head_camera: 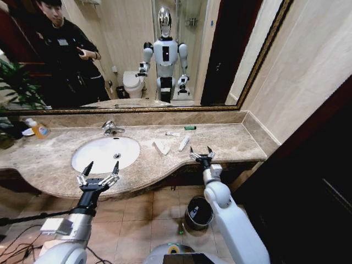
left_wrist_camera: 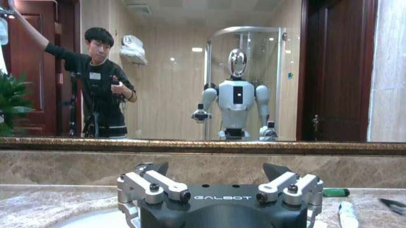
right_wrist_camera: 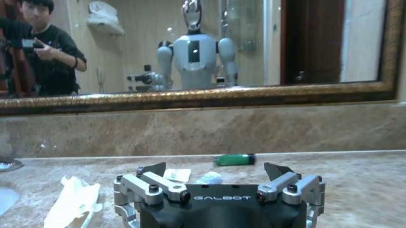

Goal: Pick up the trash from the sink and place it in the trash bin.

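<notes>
Four pieces of trash: all lie on the countertop [head_camera: 231, 140] to the right of the sink [head_camera: 105, 154]; none lifted, none visibly binned.
Progress: judged at the start; every pick and every drop is left to do.
Folded paper wrapper [head_camera: 161, 147]: flat on the marble, just right of the basin rim.
White tube [head_camera: 183, 143]: lies beside the wrapper, just ahead of the right gripper.
Small white packet [head_camera: 172, 133]: farther back, near the backsplash.
Green piece [head_camera: 190, 127]: at the back, close to the wall under the mirror; also seen in right wrist view [right_wrist_camera: 235, 159].
Trash bin [head_camera: 198, 212]: on the floor tiles below the counter edge, beside the right arm; inside hard to make out.
Right gripper [head_camera: 201, 153]: fingers spread wide, nothing between them, hovering at the counter's front edge facing the tube and wrapper.
Left gripper [head_camera: 99, 171]: fingers spread wide, empty, poised at the front of the basin, touching nothing.
Orange bottle [head_camera: 37, 128]: stands at the far left of the counter; not trash.
</notes>
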Motion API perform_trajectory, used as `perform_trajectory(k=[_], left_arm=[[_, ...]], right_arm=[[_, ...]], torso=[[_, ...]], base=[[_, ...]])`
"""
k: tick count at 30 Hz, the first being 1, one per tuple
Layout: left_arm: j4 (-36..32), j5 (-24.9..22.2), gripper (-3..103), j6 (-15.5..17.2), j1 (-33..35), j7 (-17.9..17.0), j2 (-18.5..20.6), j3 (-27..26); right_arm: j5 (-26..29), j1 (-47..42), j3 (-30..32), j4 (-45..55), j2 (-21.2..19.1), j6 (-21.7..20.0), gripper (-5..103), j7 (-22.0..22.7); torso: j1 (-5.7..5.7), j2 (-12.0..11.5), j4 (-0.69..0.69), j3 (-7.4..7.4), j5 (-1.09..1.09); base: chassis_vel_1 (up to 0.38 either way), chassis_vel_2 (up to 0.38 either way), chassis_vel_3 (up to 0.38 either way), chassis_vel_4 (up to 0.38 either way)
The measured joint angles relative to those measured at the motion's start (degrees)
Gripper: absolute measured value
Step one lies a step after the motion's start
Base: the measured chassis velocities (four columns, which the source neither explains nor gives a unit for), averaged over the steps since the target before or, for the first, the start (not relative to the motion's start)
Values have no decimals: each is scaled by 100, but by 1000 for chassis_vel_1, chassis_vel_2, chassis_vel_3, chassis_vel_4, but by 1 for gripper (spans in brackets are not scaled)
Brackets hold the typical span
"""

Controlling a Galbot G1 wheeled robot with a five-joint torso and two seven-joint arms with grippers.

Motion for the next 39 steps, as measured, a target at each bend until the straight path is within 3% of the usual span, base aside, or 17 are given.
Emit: perform_trajectory(k=[19,22,25,30,33,36,37,39], left_arm=[[0,0,100,0,0,0,0,0],[0,0,100,0,0,0,0,0],[0,0,100,0,0,0,0,0],[0,0,100,0,0,0,0,0],[0,0,100,0,0,0,0,0],[0,0,100,0,0,0,0,0],[0,0,100,0,0,0,0,0],[0,0,100,0,0,0,0,0]], right_arm=[[17,1476,-403,-2066,597,-107,100,263],[197,1584,-411,-2169,623,-237,100,404],[952,1707,-481,-2111,609,-623,100,856],[1625,1770,-518,-1953,569,-953,102,1147],[1645,1787,-560,-1963,552,-974,93,1189],[1547,1792,-590,-1998,565,-952,78,1191],[1547,1792,-590,-1998,565,-952,78,1191],[1482,1787,-607,-2013,581,-926,66,1191]], torso=[[0,0,0,0,1],[-1,0,0,0,1],[-1,0,0,0,1],[-1,0,0,-1,1],[-1,0,-1,-1,1],[-1,0,-1,0,1],[-1,0,-1,0,1],[-1,0,0,-1,1]], base=[[0,0,0,0],[0,0,0,0],[0,0,0,0],[0,0,0,0],[0,0,0,0],[0,0,0,0],[0,0,0,0],[0,0,0,0]])
